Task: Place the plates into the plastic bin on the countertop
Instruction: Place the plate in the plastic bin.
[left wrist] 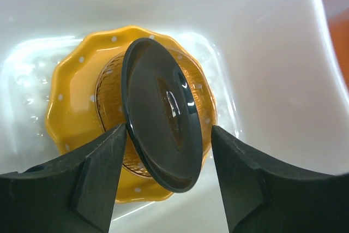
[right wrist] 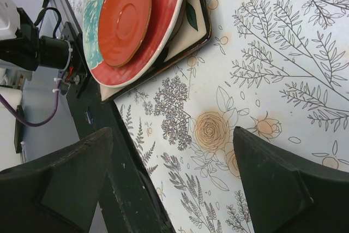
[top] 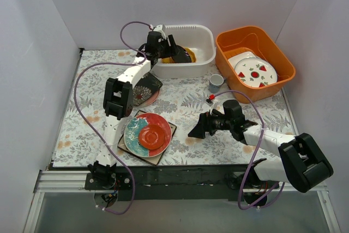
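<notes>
Above the fern-printed countertop the right gripper and left gripper both gape empty, the left straddling a tilted dark brown plate in the plastic bin, likely slick, brittle, best pinched at its rim.

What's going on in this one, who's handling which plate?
The left gripper hangs open over the white plastic bin, flanking a dark brown plate that leans tilted on the yellow dotted plate there. The right gripper, open and empty, hovers over the countertop near the red plate stacked on a teal-striped plate, neither yet in the bin.
</notes>
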`<move>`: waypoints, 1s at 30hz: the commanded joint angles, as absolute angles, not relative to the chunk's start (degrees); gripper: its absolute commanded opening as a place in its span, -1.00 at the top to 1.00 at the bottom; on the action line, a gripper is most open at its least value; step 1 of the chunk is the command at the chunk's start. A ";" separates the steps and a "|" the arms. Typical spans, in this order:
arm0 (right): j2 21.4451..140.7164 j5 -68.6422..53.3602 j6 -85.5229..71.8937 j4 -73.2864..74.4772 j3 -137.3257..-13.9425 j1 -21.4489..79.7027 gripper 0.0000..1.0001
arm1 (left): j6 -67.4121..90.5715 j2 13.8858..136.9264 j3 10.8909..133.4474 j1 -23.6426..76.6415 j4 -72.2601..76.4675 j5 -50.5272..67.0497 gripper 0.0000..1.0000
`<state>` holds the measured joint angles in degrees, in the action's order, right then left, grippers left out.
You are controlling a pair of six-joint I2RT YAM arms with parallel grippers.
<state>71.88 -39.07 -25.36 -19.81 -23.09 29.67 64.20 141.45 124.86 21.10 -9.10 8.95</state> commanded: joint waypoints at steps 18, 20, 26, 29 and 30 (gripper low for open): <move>69.52 -40.70 -25.93 -22.24 -22.24 29.53 -0.96 | 64.51 115.85 112.25 21.09 -6.59 14.76 -0.49; 68.73 -40.08 -26.01 -21.89 -21.89 29.53 -0.96 | 64.51 114.70 111.27 21.09 -5.98 15.64 -0.52; 66.53 -38.06 -26.02 -19.16 -21.97 29.53 -0.96 | 67.40 113.91 108.46 21.09 -3.53 19.23 -0.64; 66.01 -37.00 -25.58 -17.75 -22.32 29.53 -0.96 | 68.64 112.42 104.07 21.09 -0.89 21.52 -0.67; 66.18 -36.91 -25.49 -17.75 -22.41 29.53 -0.96 | 68.64 111.37 102.93 21.09 -0.62 22.49 -0.67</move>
